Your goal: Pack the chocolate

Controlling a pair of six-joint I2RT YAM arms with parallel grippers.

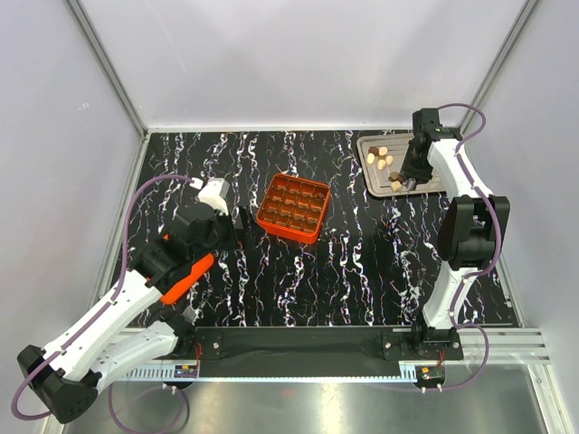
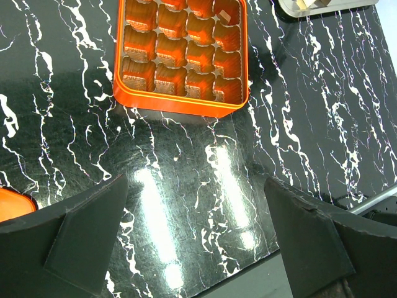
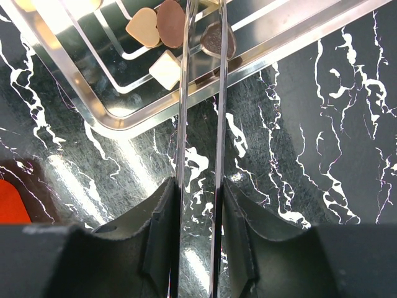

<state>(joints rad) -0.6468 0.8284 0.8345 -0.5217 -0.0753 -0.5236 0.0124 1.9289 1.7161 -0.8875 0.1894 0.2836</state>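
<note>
Top view: the chocolate (image 1: pixel 381 159) lies in the silver tray (image 1: pixel 373 183) at the counter's (image 1: pixel 362 271) far right, with the right gripper (image 1: pixel 408 179) over the tray's near side. The left gripper (image 1: pixel 241 225) sits just left of the orange box (image 1: pixel 292 208)

Left wrist: jaws spread wide above the counter, facing the box

Right wrist: two thin blades stand narrowly apart among cream and dark pieces. Their tips are cut off, so I cannot tell whether they hold one
</note>
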